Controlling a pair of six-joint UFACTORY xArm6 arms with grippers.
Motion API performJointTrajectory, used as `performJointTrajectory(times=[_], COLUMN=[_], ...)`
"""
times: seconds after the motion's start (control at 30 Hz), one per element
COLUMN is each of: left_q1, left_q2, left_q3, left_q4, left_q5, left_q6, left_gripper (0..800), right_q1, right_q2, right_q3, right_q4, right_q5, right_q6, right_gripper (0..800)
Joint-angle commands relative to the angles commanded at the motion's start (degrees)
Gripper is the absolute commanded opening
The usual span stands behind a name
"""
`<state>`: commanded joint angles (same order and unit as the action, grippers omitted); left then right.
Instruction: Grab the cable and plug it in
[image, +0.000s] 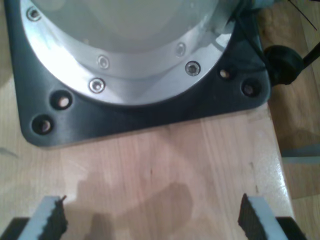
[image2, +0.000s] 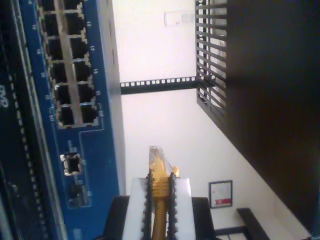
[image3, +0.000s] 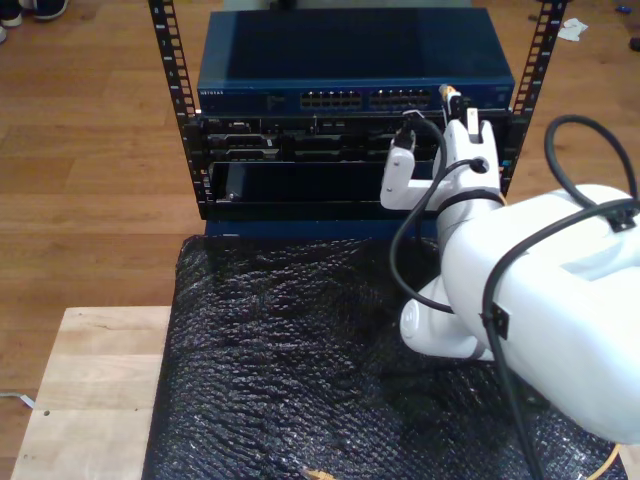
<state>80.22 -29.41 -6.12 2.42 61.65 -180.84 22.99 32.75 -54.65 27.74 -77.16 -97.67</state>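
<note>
My second gripper (image2: 160, 200) clamps cable (image2: 161, 200) just behind plug (image2: 159, 160); plug tip juts ahead of pads, beside blue switch (image2: 80, 165) (ports near, not aligned); risk: tilted plug catches port edge, jams; my first gripper (image: 152, 217) wide, empty.

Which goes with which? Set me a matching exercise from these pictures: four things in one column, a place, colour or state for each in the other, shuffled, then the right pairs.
Things:
1. my first gripper
2. my second gripper
3. network switch
4. bubble wrap sheet

Descriptions:
A. blue, with rows of ports on its face
B. black, spread over the table in front of the rack
C. open, above bare light wood
D. shut on the cable's plug

Pairs: 1-C, 2-D, 3-A, 4-B
</note>
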Motion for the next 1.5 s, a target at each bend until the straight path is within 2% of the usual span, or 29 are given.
performJointTrajectory(times=[0.3, 0.47, 0.83, 1.5], left_q1=[0.0, 0.0, 0.0, 0.0], left_q2=[0.0, 0.0, 0.0, 0.0], left_q3=[0.0, 0.0, 0.0, 0.0], left_q4=[0.0, 0.0, 0.0, 0.0], left_q5=[0.0, 0.0, 0.0, 0.0], left_q6=[0.0, 0.0, 0.0, 0.0], left_gripper=[800, 800, 800, 800], right_q1=[1.32, 2.29, 2.29, 0.7], right_q2=[2.73, 4.75, 7.03, 7.38], right_q3=[-3.34, -5.54, -8.7, -8.88], right_q4=[2.29, 5.27, 5.36, 4.84], right_q5=[-0.09, -0.09, -0.09, -0.09], right_q6=[-0.18, -0.18, -0.09, -2.81], right_gripper=[0, 0, 0, 0])
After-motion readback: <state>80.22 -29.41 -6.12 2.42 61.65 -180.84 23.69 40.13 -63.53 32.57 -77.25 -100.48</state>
